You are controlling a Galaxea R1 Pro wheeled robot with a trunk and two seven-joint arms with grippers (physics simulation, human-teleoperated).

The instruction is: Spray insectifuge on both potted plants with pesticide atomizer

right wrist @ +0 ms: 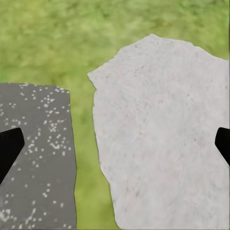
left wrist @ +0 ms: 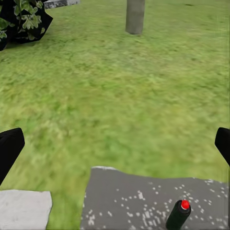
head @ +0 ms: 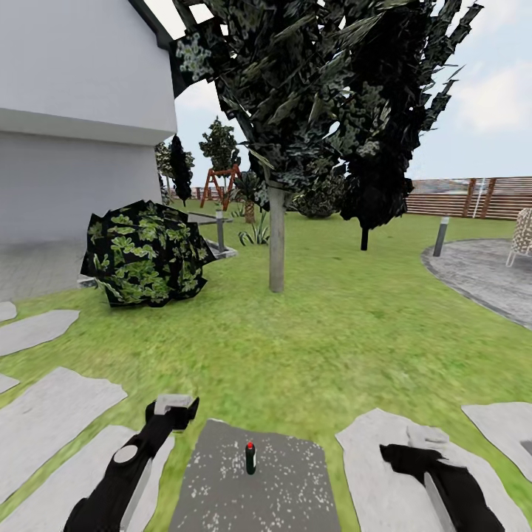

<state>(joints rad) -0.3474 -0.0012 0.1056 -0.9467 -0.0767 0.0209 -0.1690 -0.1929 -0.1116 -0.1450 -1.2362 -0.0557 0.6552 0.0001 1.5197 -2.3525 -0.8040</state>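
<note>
The pesticide atomizer [head: 250,459], a small dark green bottle with a red top, stands upright on a dark grey speckled slab [head: 222,480] in the garden lawn [head: 332,347]. It also appears in the left wrist view as a dark green bottle [left wrist: 178,216]. My left gripper [head: 174,411] hovers open to the left of the slab, a short way from the bottle; its fingers [left wrist: 9,148] stand wide apart. My right gripper [head: 416,445] is open over a pale stepping stone [right wrist: 158,134] right of the slab. The potted plants are out of view.
Pale stepping stones [head: 52,414] lie left and right. A tree trunk [head: 276,236] rises ahead, with a leafy bush [head: 144,253] to its left. Grey bollard lamps [head: 441,236] stand near the paved patio [head: 488,273]. A wooden fence [head: 473,196] and house wall [head: 66,148] border the lawn.
</note>
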